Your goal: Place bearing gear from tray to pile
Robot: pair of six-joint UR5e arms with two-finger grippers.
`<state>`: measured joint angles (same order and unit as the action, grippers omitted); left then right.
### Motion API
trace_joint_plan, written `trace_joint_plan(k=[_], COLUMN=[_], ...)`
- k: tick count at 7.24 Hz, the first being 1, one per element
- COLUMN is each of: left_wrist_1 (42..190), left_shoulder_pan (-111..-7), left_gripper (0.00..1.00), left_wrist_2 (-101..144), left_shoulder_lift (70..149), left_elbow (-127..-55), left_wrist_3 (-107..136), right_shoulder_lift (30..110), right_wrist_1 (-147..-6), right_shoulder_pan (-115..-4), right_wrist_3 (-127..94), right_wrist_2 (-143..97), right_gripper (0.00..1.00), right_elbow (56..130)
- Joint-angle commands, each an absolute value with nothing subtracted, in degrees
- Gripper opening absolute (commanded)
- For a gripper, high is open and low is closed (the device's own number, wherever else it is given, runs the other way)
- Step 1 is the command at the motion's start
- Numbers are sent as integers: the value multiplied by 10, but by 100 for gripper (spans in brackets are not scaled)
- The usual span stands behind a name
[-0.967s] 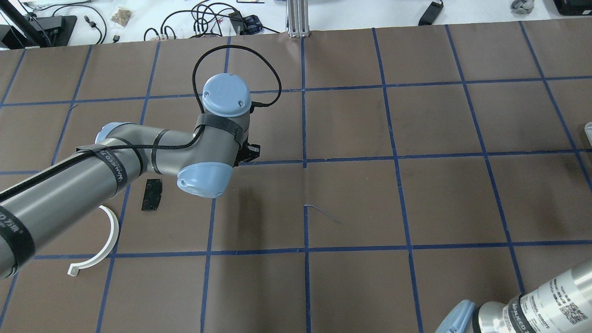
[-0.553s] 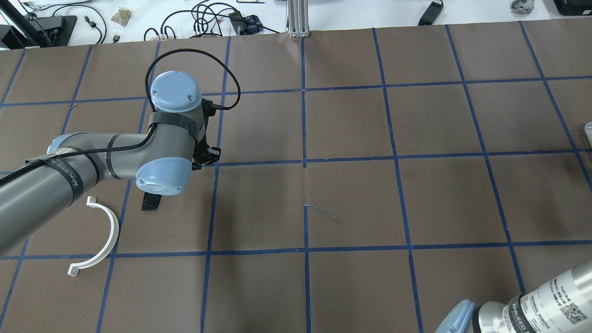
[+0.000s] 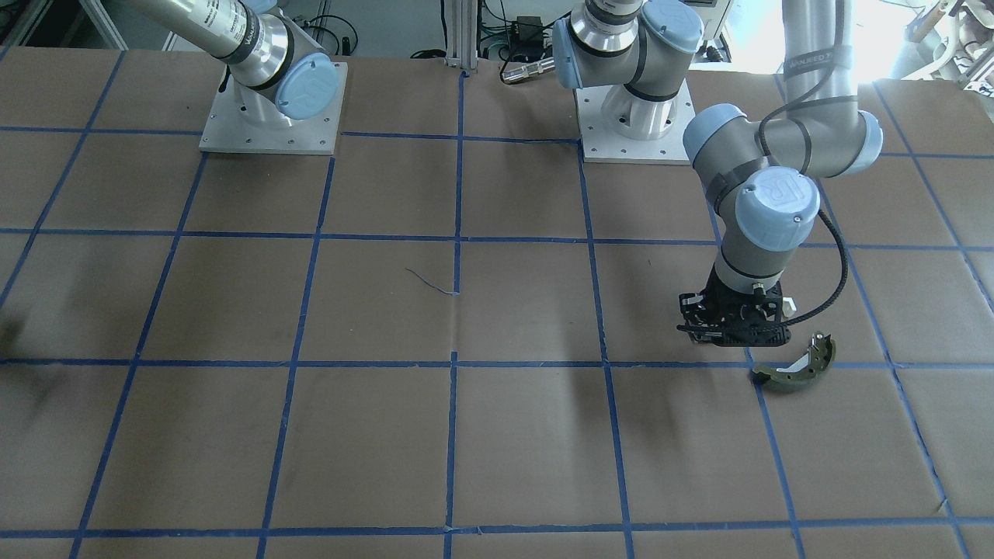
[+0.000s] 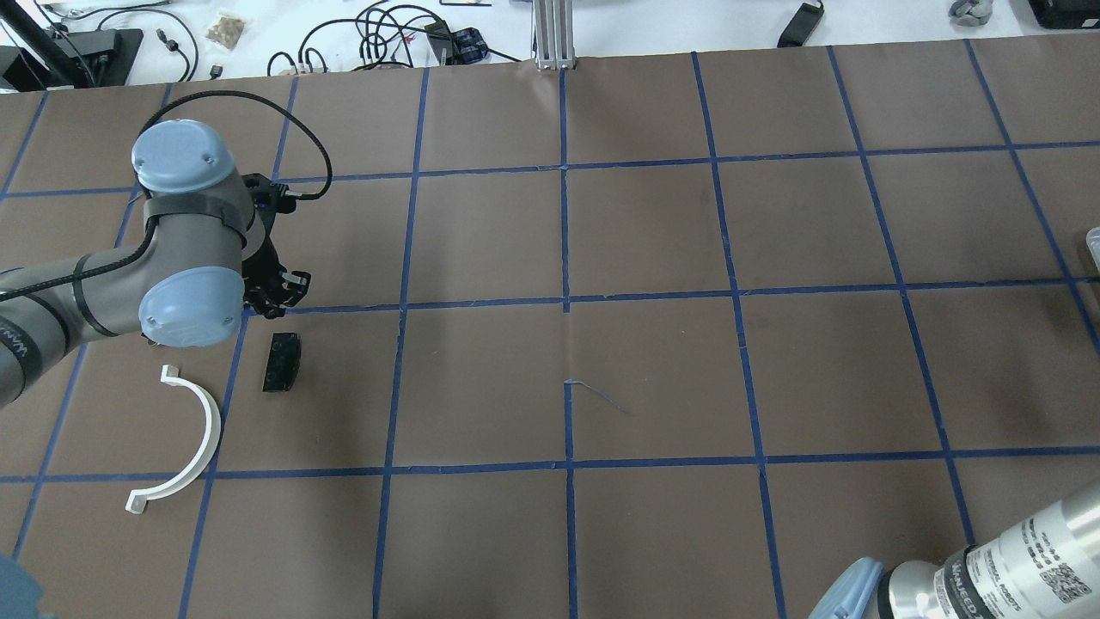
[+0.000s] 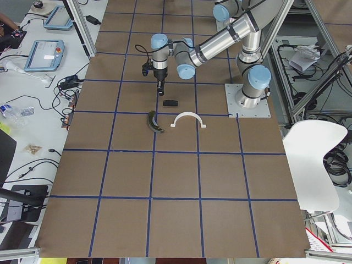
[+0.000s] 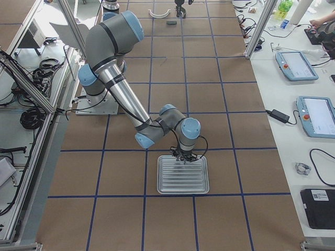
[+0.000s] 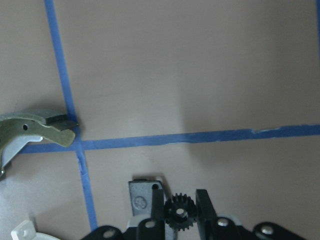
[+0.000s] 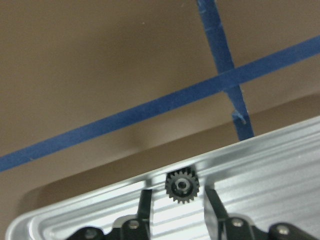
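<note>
My left gripper (image 7: 180, 205) is shut on a small black bearing gear (image 7: 180, 212) and holds it above the table beside the pile. In the front view the left gripper (image 3: 734, 334) hangs just left of the olive-green curved shoe (image 3: 796, 365). In the overhead view the left gripper (image 4: 279, 292) is just above the black pad (image 4: 282, 362) and the white half-ring (image 4: 185, 438); the arm hides the shoe there. My right gripper (image 8: 180, 200) is open, its fingers astride a second gear (image 8: 182, 186) that lies at the edge of the ribbed metal tray (image 8: 280, 165).
The tray (image 6: 183, 178) sits at the table's right end, under the right arm. Blue tape lines grid the brown table cover. Cables and boxes lie beyond the table's far edge (image 4: 412, 34).
The left arm has swung left across the table with the gear, from near the middle to beside the pile. The black pad has come fully out from under the arm. The right arm has not moved.
</note>
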<state>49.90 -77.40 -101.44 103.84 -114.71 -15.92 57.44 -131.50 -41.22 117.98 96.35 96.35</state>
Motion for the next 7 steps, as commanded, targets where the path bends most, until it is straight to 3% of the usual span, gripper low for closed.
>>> trace_joint_plan(k=[1,3,5,6,7], left_wrist_1=[504,503,501,502,502], left_shoulder_pan=[-714,-680,-673,-673,-673], left_gripper=[8,8,8,22,92], left_wrist_2=[-980,-955,-940,-940,-940], left_shoulder_lift=[1039,1045,1056,1056,1056], left_elbow=[-1160,-1172,-1172,-1172,-1172], left_wrist_3=[-176,-210,-218,-218,-218], right_shoulder_lift=[575,576,577,578,578], right_wrist_1=[-1314,-1313,-1313,-1313,-1313], right_shoulder_pan=[-412,-412,-412,-413,-413], right_wrist_3=[1152,1147,1147,1146,1146], right_wrist_2=[962,963,963,964,965], right_gripper=[41,28,22,11,9], right_elbow=[965,965,965,965,965])
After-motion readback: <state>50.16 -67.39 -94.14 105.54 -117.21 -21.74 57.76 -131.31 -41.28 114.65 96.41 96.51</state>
